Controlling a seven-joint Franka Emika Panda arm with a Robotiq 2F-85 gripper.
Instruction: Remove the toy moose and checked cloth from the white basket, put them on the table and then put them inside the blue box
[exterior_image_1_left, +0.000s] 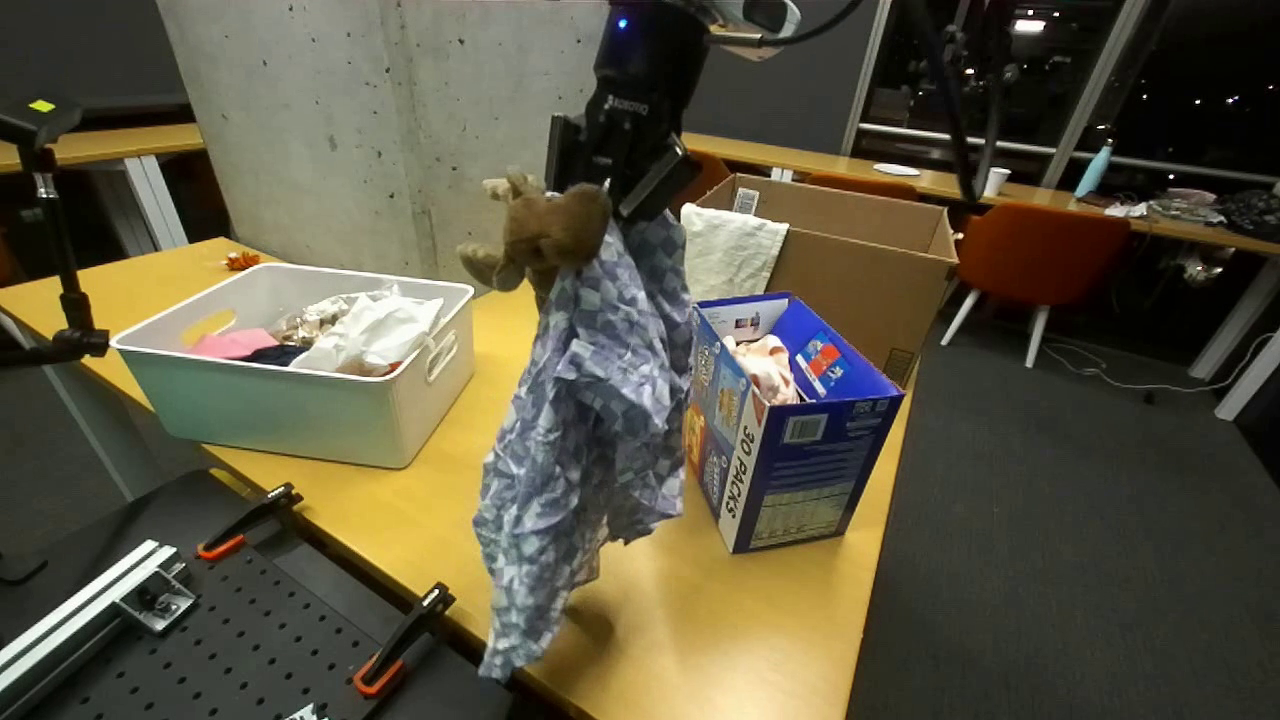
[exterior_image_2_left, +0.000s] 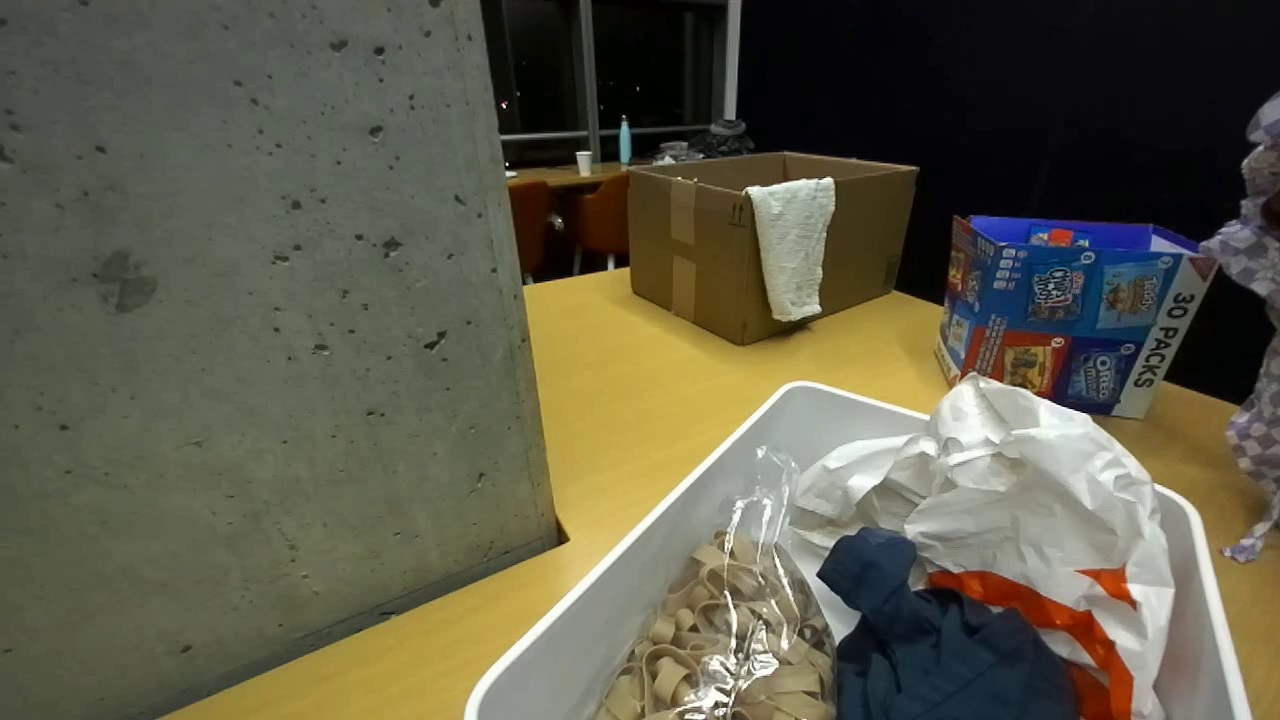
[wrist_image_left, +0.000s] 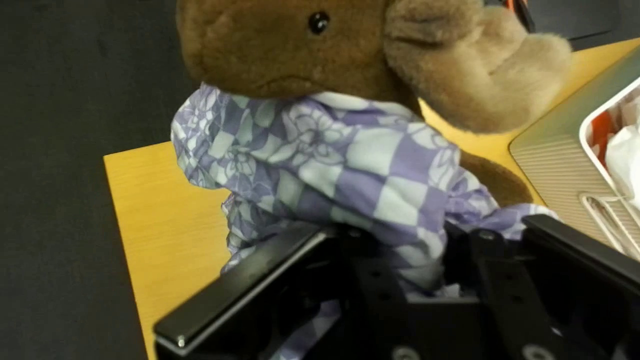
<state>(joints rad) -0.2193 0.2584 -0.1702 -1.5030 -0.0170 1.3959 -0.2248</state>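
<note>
My gripper (exterior_image_1_left: 600, 190) is shut on the checked cloth (exterior_image_1_left: 590, 420) and holds it above the table (exterior_image_1_left: 740, 640). The toy moose (exterior_image_1_left: 555, 230) is held up with it at the fingertips; whether the fingers pinch the moose itself I cannot tell. In the wrist view the cloth (wrist_image_left: 370, 155) is bunched between the fingers (wrist_image_left: 417, 245), with the moose's head (wrist_image_left: 295, 45) beyond it. The white basket (exterior_image_1_left: 290, 415) stands to one side, also seen in the wrist view (wrist_image_left: 555, 165). The blue box (exterior_image_1_left: 815, 480) stands upright and open, pinkish cloth inside.
The basket holds a white and orange bag (exterior_image_2_left: 1020, 490), dark blue cloth (exterior_image_2_left: 940, 640) and a clear bag of tan strips (exterior_image_2_left: 740, 650). A brown cardboard box (exterior_image_2_left: 870, 240) with a white towel (exterior_image_2_left: 795, 245) stands behind. A black bench with clamps (exterior_image_1_left: 410, 640) borders the table.
</note>
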